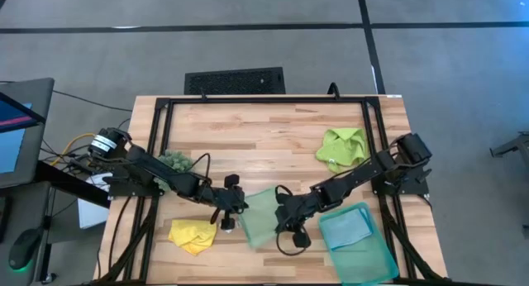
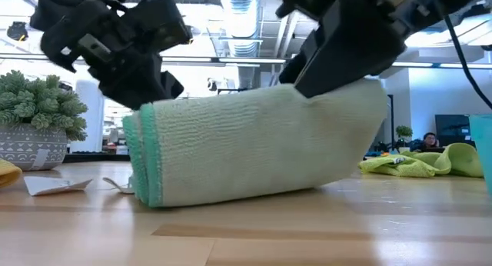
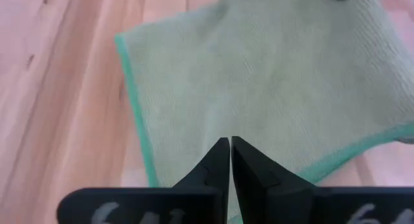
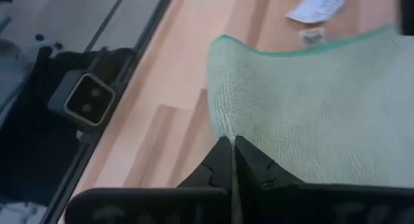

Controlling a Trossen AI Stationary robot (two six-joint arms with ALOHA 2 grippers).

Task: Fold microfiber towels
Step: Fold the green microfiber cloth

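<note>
We see the sage towel (image 1: 263,216) at the near middle of the surface (image 1: 264,129), between the two arms. It is lifted along its upper edge and sags to the wood below; in the low view it reads as a wide band (image 2: 254,147) with its long axis running left to right, teal hem on the left end.

Left hand (image 1: 225,210): fingers pressed together on the towel's left edge, pinching the cloth; the wrist view shows the two dark tips (image 3: 231,160) meeting over the fabric. Right hand (image 1: 289,220): fingers likewise pressed together, pinching the towel's right corner, cloth caught at the tips (image 4: 231,156).

Other towels: the yellow one (image 1: 192,235) lies crumpled at near left, just left of the left hand. The lime one (image 1: 342,147) lies bunched at far right, well apart from the work. The blue one (image 1: 345,228) lies flat inside the teal tray (image 1: 376,257) at near right, just beside the right hand.

Other things: a green fuzzy clump (image 1: 174,160) sits at far left, near the left arm. A paper scrap (image 2: 54,186) lies on the wood at low left. The tray and the yellow towel flank the sage towel closely on either side.
</note>
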